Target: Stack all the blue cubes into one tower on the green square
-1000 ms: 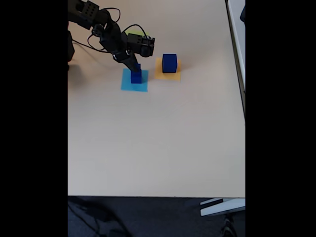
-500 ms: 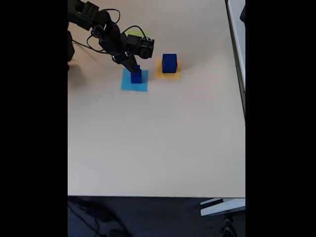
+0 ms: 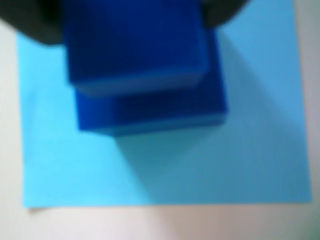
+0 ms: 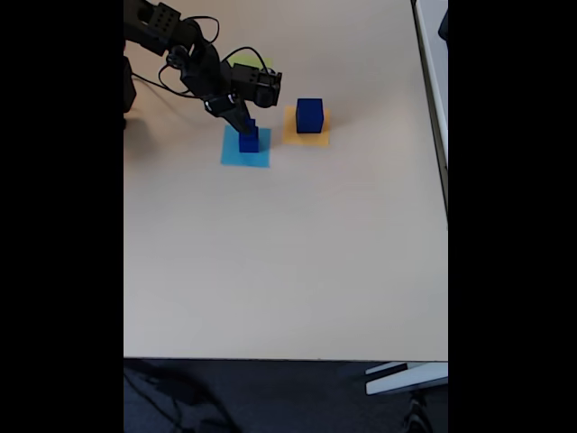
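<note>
In the wrist view a dark-blue cube sits close under the camera, between two dark fingers at the top corners. It rests on or just over a wider blue cube that stands on a light-blue square. My gripper looks shut on the upper cube. In the fixed view the gripper reaches down onto this small pile. A larger blue cube stands on an orange-yellow square. The green square peeks out behind the arm.
The arm's base and cables fill the far left corner of the beige table. The table's right edge and front edge bound the surface, with white furniture beyond.
The arm has stayed still over the light-blue square. The cubes stand where they were.
</note>
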`<state>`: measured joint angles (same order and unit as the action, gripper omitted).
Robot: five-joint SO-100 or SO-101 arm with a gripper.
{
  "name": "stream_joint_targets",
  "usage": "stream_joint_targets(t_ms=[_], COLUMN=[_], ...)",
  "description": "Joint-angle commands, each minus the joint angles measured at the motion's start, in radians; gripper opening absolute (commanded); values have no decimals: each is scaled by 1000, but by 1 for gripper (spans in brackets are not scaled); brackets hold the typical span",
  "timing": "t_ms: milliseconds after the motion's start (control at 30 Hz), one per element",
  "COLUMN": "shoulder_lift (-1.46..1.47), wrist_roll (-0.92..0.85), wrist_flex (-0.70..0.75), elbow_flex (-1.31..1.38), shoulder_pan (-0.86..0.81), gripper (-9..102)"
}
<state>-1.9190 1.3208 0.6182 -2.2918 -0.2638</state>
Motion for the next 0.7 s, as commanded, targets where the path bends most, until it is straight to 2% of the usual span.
stream_joint_targets(t_ms=[0, 667], shoulder_lift=[-41, -34], wrist_roll=[-2, -2], wrist_flex=[-21, -12], elbow_flex=[15, 37], shoulder_pan=[-2, 3], gripper=[1, 1])
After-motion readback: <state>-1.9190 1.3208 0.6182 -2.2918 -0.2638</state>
